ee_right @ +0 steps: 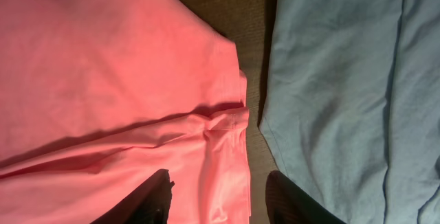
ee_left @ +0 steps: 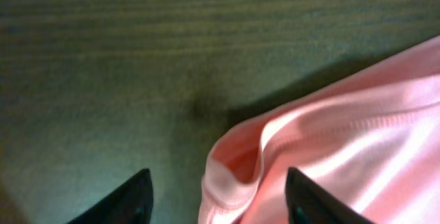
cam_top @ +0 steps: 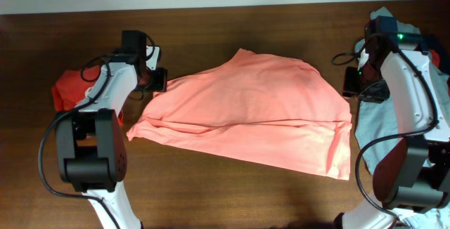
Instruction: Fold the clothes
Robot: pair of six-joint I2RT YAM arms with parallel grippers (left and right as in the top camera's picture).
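Salmon-pink soft-fabric top (cam_top: 246,109) lies spread in loose folds across the middle of your dark wooden table (cam_top: 211,18). Just beside its right edge you see a pale grey-blue garment (cam_top: 373,127), and near its left corner a darker red shirt (cam_top: 70,88). Your left hand (ee_left: 218,179) has its fingers apart astride the top's left hem corner. Your right hand (ee_right: 218,179) has its fingers apart over the right hem.

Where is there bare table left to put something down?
Bare wood runs along the far edge of the table beyond the pink top, and in a near strip below its hem. The right end is crowded by a grey-blue garment close beside the top; a red garment sits at the left end.
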